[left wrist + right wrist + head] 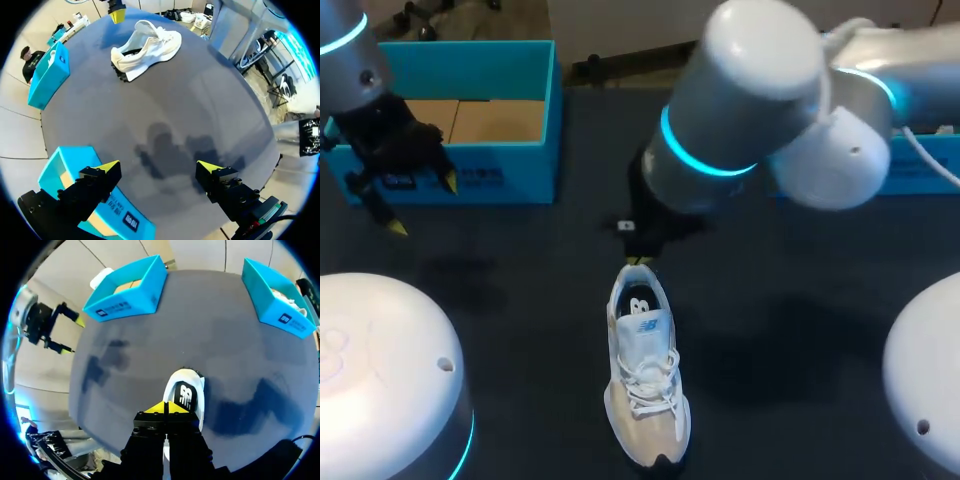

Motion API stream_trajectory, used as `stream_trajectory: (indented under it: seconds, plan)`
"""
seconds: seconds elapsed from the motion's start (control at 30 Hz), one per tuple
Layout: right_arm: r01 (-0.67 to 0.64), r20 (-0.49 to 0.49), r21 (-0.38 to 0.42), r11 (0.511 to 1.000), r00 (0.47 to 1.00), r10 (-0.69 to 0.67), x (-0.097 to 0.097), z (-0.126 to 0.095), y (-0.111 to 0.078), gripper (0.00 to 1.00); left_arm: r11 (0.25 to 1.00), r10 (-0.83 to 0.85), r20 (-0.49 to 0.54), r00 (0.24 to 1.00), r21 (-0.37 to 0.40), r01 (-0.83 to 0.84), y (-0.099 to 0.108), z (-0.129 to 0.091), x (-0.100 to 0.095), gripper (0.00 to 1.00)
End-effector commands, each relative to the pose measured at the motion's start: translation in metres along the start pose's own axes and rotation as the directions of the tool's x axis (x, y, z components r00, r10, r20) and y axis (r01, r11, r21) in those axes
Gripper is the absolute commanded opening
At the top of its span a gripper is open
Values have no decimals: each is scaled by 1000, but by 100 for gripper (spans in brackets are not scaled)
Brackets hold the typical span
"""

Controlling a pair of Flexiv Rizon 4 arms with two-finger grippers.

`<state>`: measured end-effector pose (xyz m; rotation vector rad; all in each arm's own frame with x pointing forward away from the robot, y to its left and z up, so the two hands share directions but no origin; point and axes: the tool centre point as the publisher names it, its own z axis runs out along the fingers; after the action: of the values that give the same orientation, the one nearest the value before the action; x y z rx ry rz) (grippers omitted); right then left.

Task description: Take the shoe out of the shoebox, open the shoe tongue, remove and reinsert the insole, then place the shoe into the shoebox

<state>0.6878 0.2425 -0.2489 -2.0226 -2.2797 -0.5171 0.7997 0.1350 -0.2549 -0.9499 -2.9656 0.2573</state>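
Dark table (pixel 520 300) seen from above, with the task's things ordered from its near edge to its far edge. Closest to the near edge, about midway along it, the shoe (pixel 645 380) stands on its sole, out of its box, toe toward the near edge and heel toward the far edge; the laces (pixel 648 385) are tied over the tongue (pixel 642 335).

Just beyond the heel, the right gripper (pixel 638 262) is held well above the table with its yellow tips pressed together and nothing seen between them. Its arm reaches in from the right edge to the table's middle, wrist bent downward.

Farther off, toward the far left corner, the left gripper (pixel 424 205) hangs with fingers spread wide and empty, just in front of the blue shoebox (pixel 545 120). A second blue box (pixel 920 165) sits at the far right edge.

The tongue is judged the step in hand. For a clean lift the right fingers should be parted, then closed on the tongue's top edge only, and drawn toward the toe while the shoe is steadied by the idle left arm.
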Motion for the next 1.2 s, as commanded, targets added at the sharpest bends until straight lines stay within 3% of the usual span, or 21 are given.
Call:
stream_trajectory:
  seconds: [0.03, 0.17, 0.57, 0.6, 0.67, 0.73, 0.93, 1.2]
  plan:
    - [-5, 137, -7, 1000, 991, 6, 19, 23, -4, 0, 1000, 17, -20, 1000, 11, -17, 14, -7, -6, 100]
    - [40, 162, 26, 999, 986, -44, 24, 37, -7, 0, 998, 56, -29, 998, -11, -56, 24, -16, -7, 100]
    - [40, 162, 26, 999, 986, -44, 24, 37, -7, 0, 997, 73, -34, 997, -8, -73, 24, -18, -6, 100]
    - [44, 222, 41, 998, 974, -52, 27, 42, -4, 0, 997, 74, -29, 997, -10, -74, 25, -21, -6, 100]
    - [50, 250, 44, 998, 966, -60, 28, 49, -2, 0, 997, 73, -31, 997, -11, -73, 29, -26, -8, 100]
    - [28, 314, 46, 999, 949, -41, 25, 61, -2, 0, 998, 66, -31, 997, -10, -66, 35, -31, -10, 100]
    - [4, 341, 32, 999, 940, -15, 11, 82, -5, 0, 999, 37, -64, 997, 11, -37, 49, -34, -21, 100]
    - [2, 388, 19, 1000, 922, -10, -5, 90, -13, 0, 999, 37, -64, 997, 11, -37, 49, -34, -21, 100]
